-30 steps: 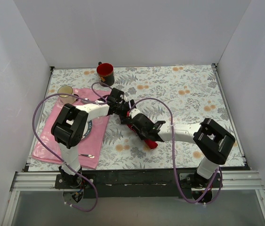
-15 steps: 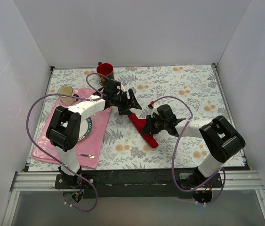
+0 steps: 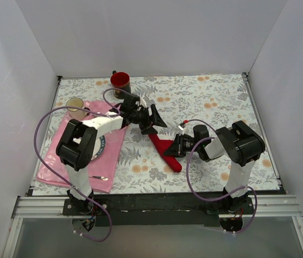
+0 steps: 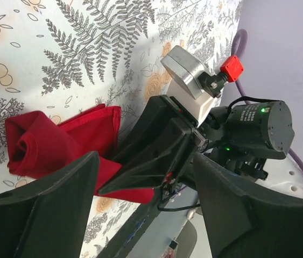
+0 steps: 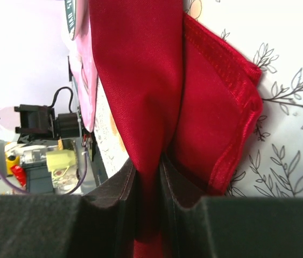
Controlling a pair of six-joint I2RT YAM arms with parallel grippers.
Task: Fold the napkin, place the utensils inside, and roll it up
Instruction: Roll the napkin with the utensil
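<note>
Napkin point(image 3: 163, 146), just one, sits clenched between right fingers point(image 5: 111, 207); left fingers point(image 4: 49, 215) spread, empty.

Top view. Floral-print tablecloth point(image 3: 216, 102) covers the table.
Upper left: mug point(image 3: 120, 81), red inside, upright on the print.
Left side: pink placemat point(image 3: 60, 161). A tan-rimmed cup point(image 3: 75, 105) stands at its far corner, and a plate point(image 3: 101, 146) on it is mostly hidden. A small silver utensil point(image 3: 99, 177) lies near its lower edge.

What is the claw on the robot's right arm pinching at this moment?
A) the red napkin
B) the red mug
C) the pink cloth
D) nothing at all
A: in the right wrist view, the right gripper has its two fingers closed on a fold of the red napkin.
</note>
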